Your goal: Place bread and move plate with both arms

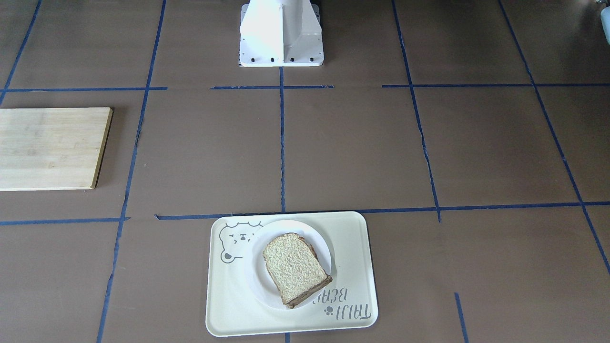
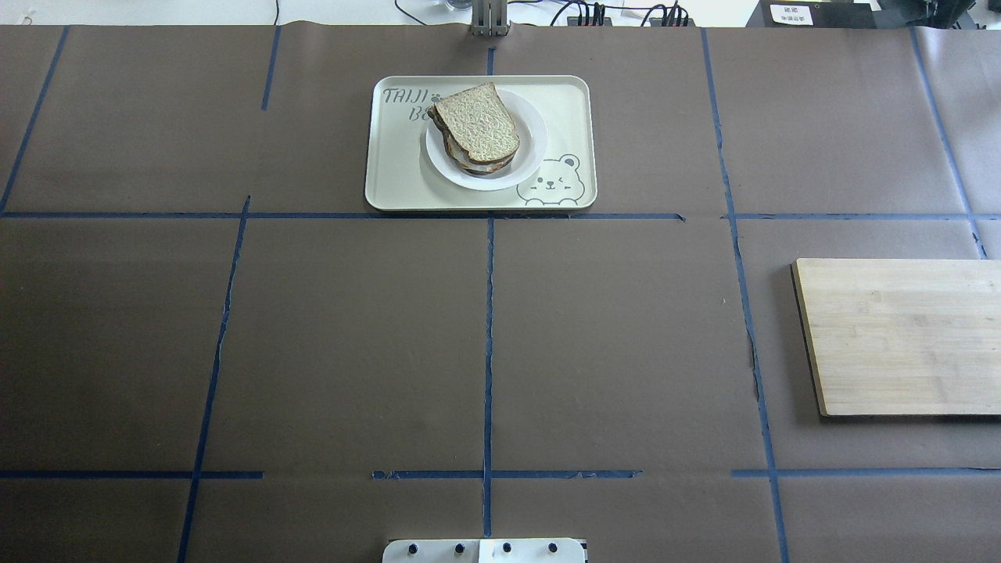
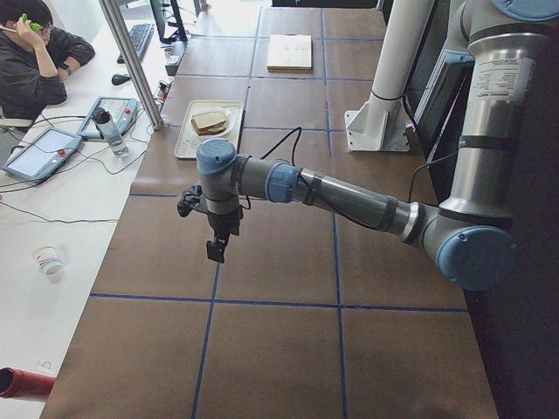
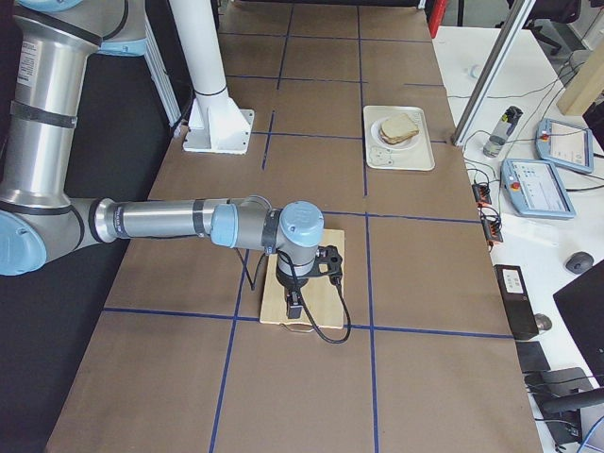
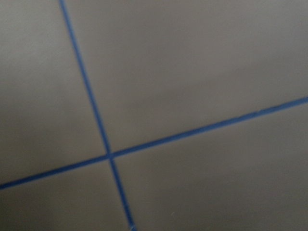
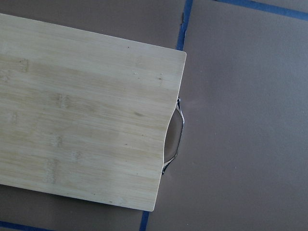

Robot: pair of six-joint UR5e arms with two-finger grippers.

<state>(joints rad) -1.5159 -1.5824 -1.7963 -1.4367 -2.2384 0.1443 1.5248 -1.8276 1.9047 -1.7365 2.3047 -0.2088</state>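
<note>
The left gripper [image 3: 216, 251] hangs pointing down over the brown table [image 2: 352, 336] at the robot's left end, above a crossing of blue tape [image 5: 109, 155]. Whether its fingers are parted or closed cannot be told. At the middle of the table's far side lies the tray [image 2: 395, 172]. On it sits the plate [image 2: 530, 160], and on the plate the bread [image 2: 477, 119], turned askew and topping a stack with another layer showing under its edge. Further right a wooden board [image 2: 899, 336] lies flat, well apart from the tray. The right gripper [image 4: 294, 307] hangs over the board's handle end; its grip likewise cannot be told.
</note>
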